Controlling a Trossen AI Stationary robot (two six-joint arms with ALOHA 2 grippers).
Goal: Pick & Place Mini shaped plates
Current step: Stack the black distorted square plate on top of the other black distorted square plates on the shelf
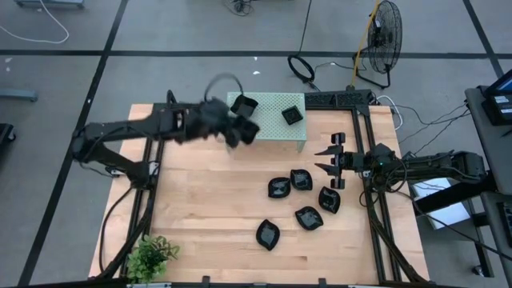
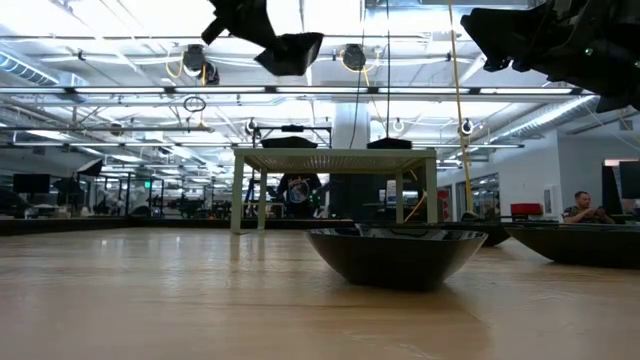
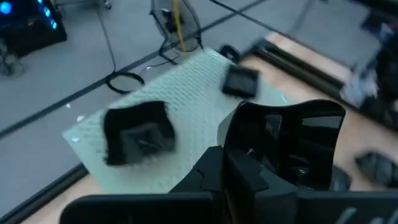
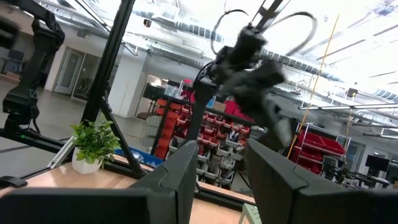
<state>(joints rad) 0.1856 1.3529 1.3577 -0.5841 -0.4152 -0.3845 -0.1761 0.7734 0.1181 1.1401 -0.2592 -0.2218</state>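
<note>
A mini shaped plate (image 1: 249, 130) is gripped by the closed left gripper (image 1: 240, 130) above the green stand's (image 1: 272, 132) near-left edge, apparently raised; 2 plates lie on it. The right gripper (image 1: 326, 159) is parted, empty, beside 5 plates on the counter (image 1: 200, 200).

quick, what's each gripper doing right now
left gripper: shut on a plate, over the stand.
right gripper: open, empty, at the table's right edge.

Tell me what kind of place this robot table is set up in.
Probably a large industrial lab or workshop: an open ceiling with exposed pipes, racks of red parts bins, and a standing fan on a bare grey floor.
</note>
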